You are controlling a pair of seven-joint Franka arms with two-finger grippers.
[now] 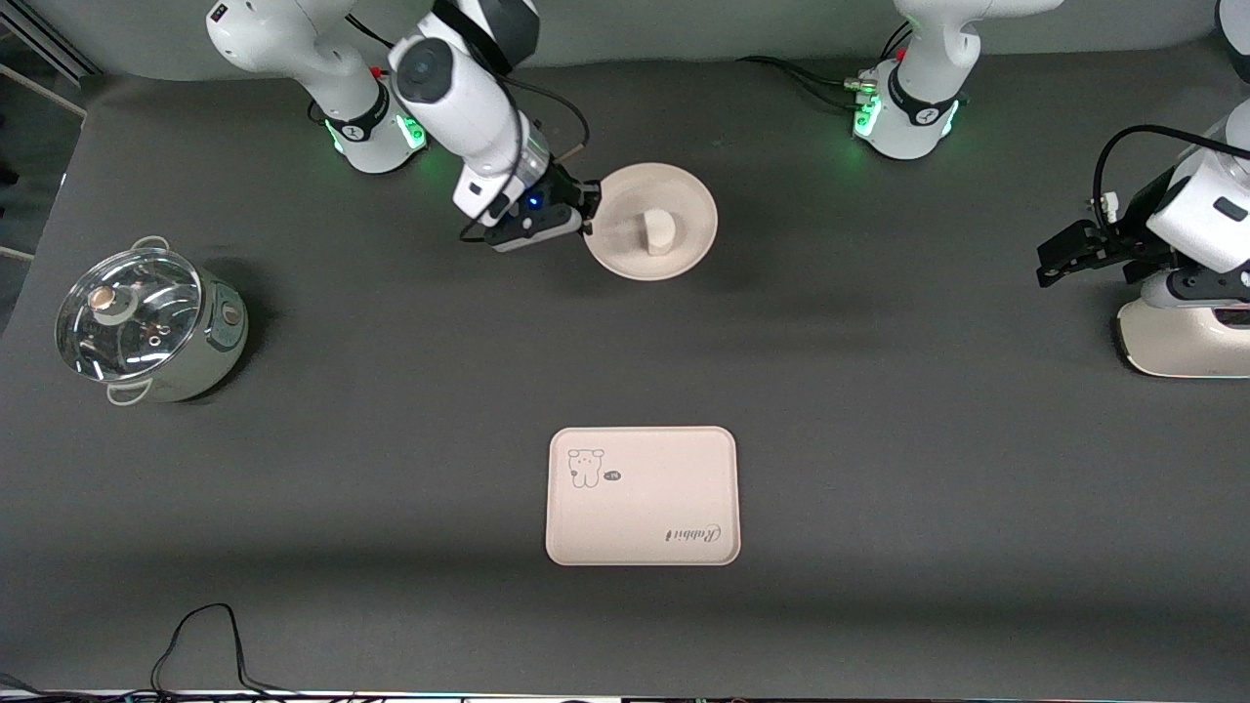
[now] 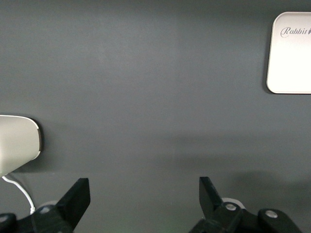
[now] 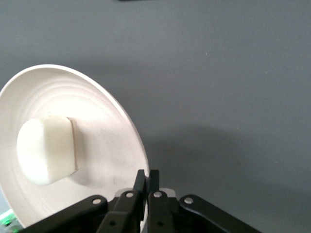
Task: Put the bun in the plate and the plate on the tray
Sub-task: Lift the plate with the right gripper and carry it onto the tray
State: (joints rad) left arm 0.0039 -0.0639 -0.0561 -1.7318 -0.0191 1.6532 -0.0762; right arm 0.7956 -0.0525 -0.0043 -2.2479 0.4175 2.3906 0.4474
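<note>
We see a dark grey table (image 1: 879, 410) from above, with two white robot arms based along its top edge. Our right gripper (image 1: 589, 212) is clamped on the rim of the plate (image 1: 684, 210), a round cream dish that sits between the two arm bases, far from the front camera. In the right wrist view its two fingers (image 3: 141, 191) are pinched together on the plate's edge (image 3: 116, 121), a grip that suits carrying a shallow dish without touching what it carries. The bun (image 1: 658, 232), a small white lump, already rests in the middle of the plate (image 3: 48, 149), so we judge the first half of the task done.

The tray (image 1: 642, 495), a cream rectangle with a cartoon animal and "Rabbit" script, lies well apart from the plate, much nearer to the front camera, with bare table between them. The plate is not yet on it, and we judge that carrying it there without tipping the bun out is the step in hand.

Our left gripper (image 1: 1064, 256) waits over the left arm's end of the table, just above a cream appliance (image 1: 1187, 342), its fingers (image 2: 73, 199) spread wide and holding nothing; a corner of the tray (image 2: 291, 58) shows in its wrist view. A glass-lidded pot (image 1: 146, 327) stands at the right arm's end.
</note>
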